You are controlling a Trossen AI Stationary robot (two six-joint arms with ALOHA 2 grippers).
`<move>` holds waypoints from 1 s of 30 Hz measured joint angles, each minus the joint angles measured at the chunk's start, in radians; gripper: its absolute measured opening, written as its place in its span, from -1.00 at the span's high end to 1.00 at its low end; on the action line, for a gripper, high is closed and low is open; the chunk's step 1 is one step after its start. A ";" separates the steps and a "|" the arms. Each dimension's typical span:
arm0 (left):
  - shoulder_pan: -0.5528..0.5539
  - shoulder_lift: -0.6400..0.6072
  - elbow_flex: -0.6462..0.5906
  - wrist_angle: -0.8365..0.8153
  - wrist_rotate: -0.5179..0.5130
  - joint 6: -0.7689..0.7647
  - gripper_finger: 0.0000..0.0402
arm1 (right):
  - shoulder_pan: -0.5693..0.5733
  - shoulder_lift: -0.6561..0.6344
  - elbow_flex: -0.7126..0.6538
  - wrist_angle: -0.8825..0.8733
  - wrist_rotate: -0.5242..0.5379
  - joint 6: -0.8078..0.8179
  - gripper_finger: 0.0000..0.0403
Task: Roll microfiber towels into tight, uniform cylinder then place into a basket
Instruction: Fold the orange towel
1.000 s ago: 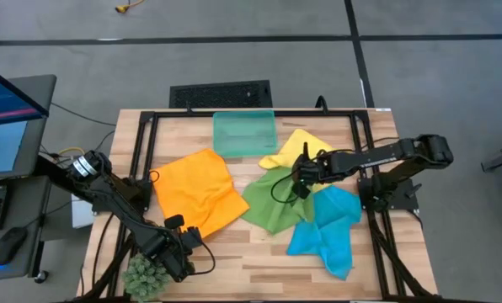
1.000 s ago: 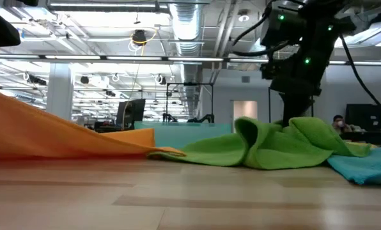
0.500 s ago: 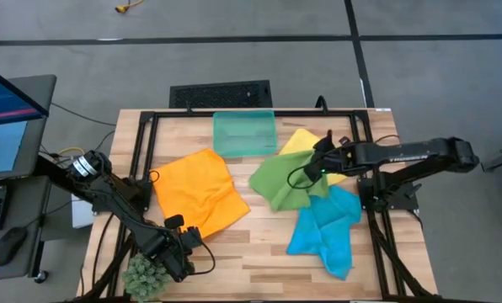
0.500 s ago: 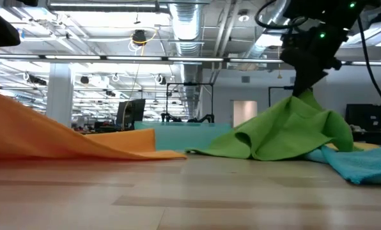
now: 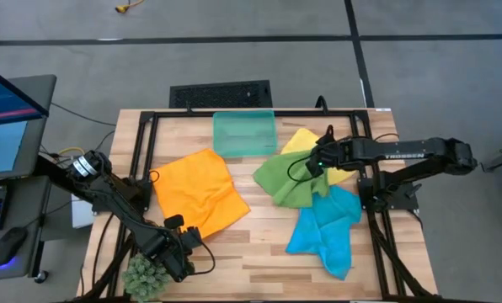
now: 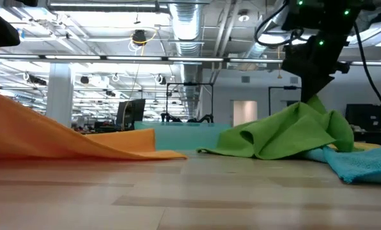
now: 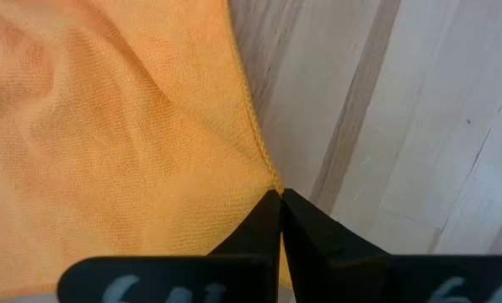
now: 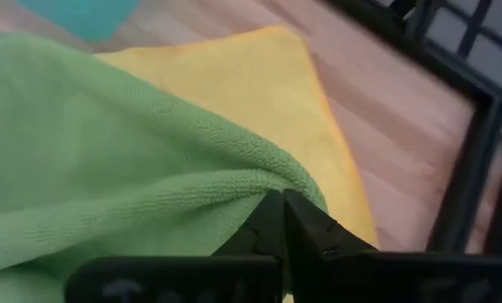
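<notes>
The orange towel (image 5: 196,192) lies spread at the table's left-middle, and my left gripper (image 5: 185,239) is shut on it at its near side. The green towel (image 5: 286,179) is bunched at the middle right, drawn up to a peak (image 6: 313,103) under my right gripper (image 5: 317,166), which is shut on it. The yellow towel (image 5: 305,145) lies flat under the green one's far side. The blue towel (image 5: 325,225) lies crumpled nearer the front. The teal basket (image 5: 244,132) stands at the far middle. My left gripper pinches the orange towel's hemmed edge (image 7: 266,171) between its two fingers, coming steeply from above. That part is raised, so the cloth slopes down (image 6: 62,137) to the table, where the rest lies. My right gripper pinches a rounded fold of the green towel (image 8: 255,179) between its two fingers, slanting down from the table's right side. The cloth hangs from the fingers as a tent. Its lower parts (image 6: 254,144) rest on the table and on the yellow towel (image 8: 259,80).
A spiky green plant ball (image 5: 146,274) sits at the near left corner beside my left arm. A black frame (image 5: 359,126) runs round the table's far and side edges. Bare wood (image 5: 251,252) shows at the near middle.
My right gripper has risen and gone toward the table's right and far side, rolling a little, still shut on the green towel. The green towel has been dragged right and gathered from a low spread heap into a raised peak. Its left part has slid along the table.
</notes>
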State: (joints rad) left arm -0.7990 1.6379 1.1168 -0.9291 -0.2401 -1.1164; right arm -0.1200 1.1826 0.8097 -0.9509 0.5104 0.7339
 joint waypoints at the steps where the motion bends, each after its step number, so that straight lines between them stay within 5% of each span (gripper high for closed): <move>1: 0.000 0.000 0.000 0.000 0.000 0.000 1.00 | 0.001 0.003 -0.001 -0.003 -0.016 0.000 0.85; 21: 0.000 0.000 0.000 0.010 0.000 0.005 1.00 | 0.018 0.012 0.000 0.002 -0.115 -0.037 0.32; 30: 0.000 0.000 0.000 0.102 -0.001 0.021 1.00 | 0.295 0.002 0.000 0.425 -0.121 -0.291 0.38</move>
State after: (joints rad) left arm -0.7990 1.6379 1.1168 -0.8274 -0.2409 -1.0950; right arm 0.1755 1.1846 0.8097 -0.5260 0.3897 0.4430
